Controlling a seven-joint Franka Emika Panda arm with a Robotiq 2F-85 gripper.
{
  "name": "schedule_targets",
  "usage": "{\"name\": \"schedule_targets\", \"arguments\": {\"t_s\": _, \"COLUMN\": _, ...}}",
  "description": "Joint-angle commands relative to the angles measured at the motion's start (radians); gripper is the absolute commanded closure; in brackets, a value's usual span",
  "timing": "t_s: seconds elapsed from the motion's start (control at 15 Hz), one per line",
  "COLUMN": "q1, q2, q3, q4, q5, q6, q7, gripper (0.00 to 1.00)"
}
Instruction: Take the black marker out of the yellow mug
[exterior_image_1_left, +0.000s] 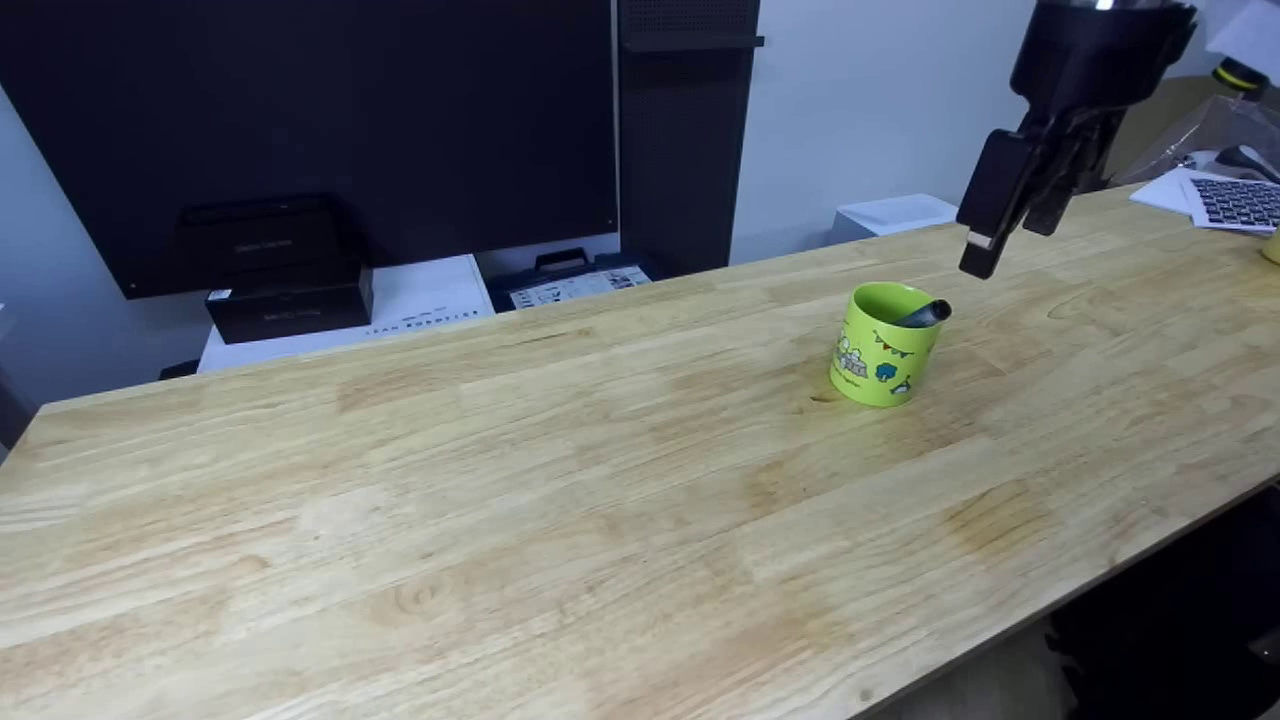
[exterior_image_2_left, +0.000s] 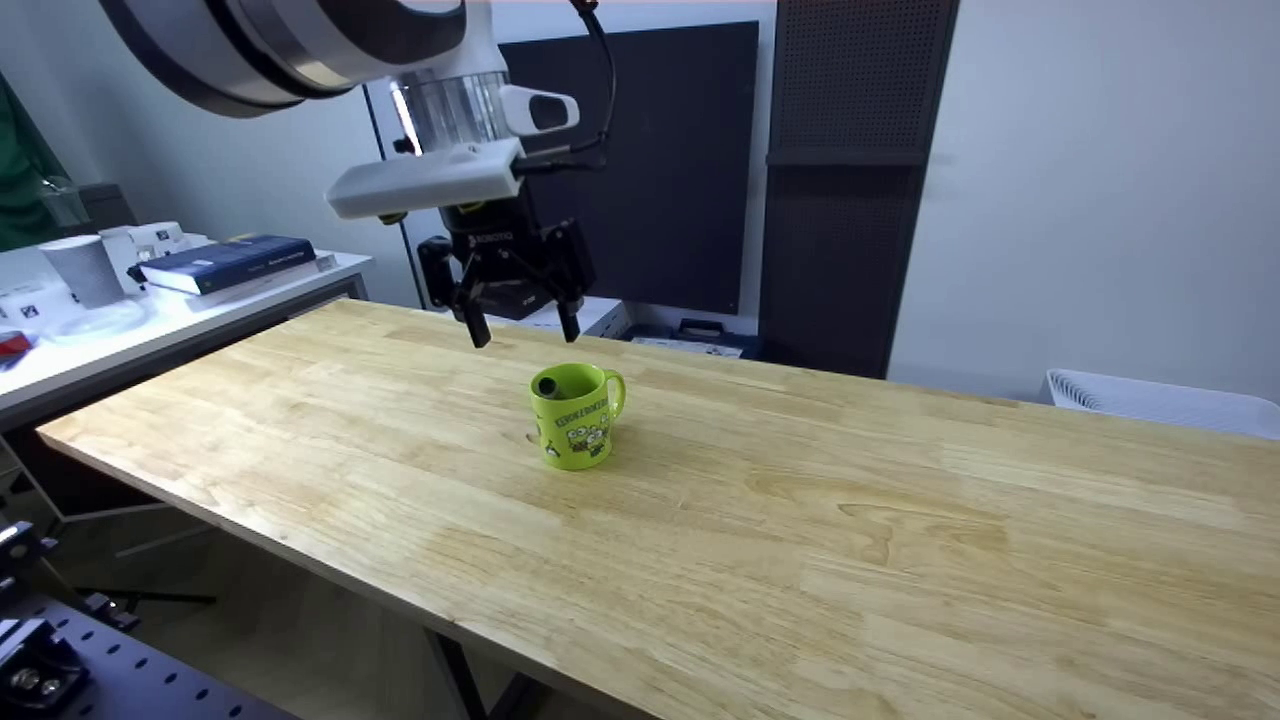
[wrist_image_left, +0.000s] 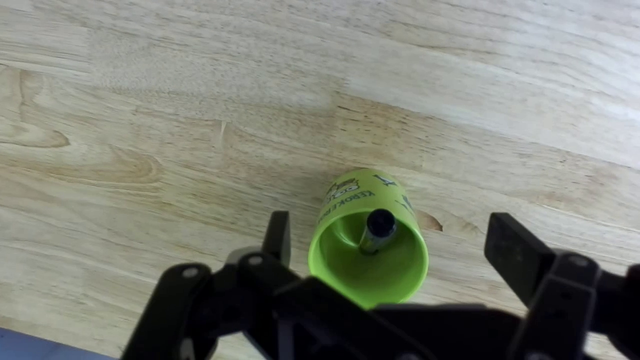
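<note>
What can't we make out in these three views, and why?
Black marker: lower part hidden by the wall of the yellow mug in both exterior views.
Blue book: lettering too small to read in an exterior view.
Yellow object: cut off by the right edge in an exterior view; identity unclear.

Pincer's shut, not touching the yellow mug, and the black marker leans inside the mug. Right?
Not shut: an exterior view shows the pincer open. It does hang clear of the yellow mug, and the black marker does lean inside.
</note>
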Motion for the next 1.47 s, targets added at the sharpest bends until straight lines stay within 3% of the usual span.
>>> {"name": "schedule_targets", "arguments": {"t_s": 0.0, "q1": 0.026, "q2": 0.023, "q3": -0.031, "q4": -0.014, "q5": -0.138, "q6": 0.113, "q7": 0.116, "gripper": 0.00}}
{"name": "schedule_targets", "arguments": {"t_s": 0.27, "q1": 0.051, "q2": 0.109, "q3": -0.064, "q4": 0.015, "q5": -0.190, "q6": 0.242, "q7": 0.179, "gripper": 0.00}}
{"name": "schedule_targets", "arguments": {"t_s": 0.73, "q1": 0.043, "q2": 0.254, "q3": -0.014, "q4": 0.052, "q5": 0.053, "q6": 0.289, "q7": 0.099, "gripper": 0.00}}
{"name": "schedule_targets", "arguments": {"t_s": 0.8, "q1": 0.041, "q2": 0.268, "q3": -0.009, "q4": 0.061, "q5": 0.075, "q6": 0.293, "q7": 0.097, "gripper": 0.25}}
{"name": "schedule_targets", "arguments": {"t_s": 0.93, "q1": 0.050, "q2": 0.290, "q3": -0.017, "q4": 0.083, "q5": 0.097, "q6": 0.298, "q7": 0.098, "gripper": 0.31}}
{"name": "schedule_targets", "arguments": {"t_s": 1.4, "q1": 0.071, "q2": 0.301, "q3": -0.040, "q4": 0.159, "q5": 0.107, "q6": 0.299, "q7": 0.101, "gripper": 0.80}}
